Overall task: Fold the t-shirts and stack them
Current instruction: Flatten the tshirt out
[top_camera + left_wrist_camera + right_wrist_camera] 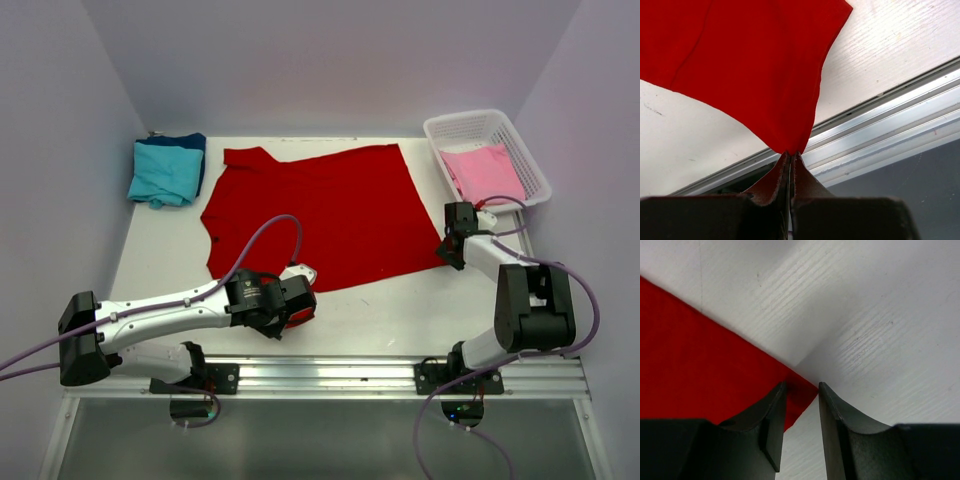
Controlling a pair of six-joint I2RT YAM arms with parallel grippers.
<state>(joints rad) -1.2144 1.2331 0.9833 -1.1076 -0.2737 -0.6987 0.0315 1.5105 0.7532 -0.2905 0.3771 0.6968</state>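
The red t-shirt [320, 215] lies spread flat on the white table. My left gripper [296, 312] is shut on its near left corner [790, 142], by the front rail. My right gripper [447, 250] is open with its jaws astride the shirt's near right corner [802, 390], low over the table. A teal t-shirt [165, 172] lies folded on a dark blue one [192, 142] at the far left. A pink t-shirt [482, 172] lies in the basket at the far right.
The white lattice basket [520, 140] stands at the far right corner. An aluminium rail [330, 372] runs along the table's front edge; it also shows in the left wrist view [880, 125]. Pale walls close in the left, back and right sides.
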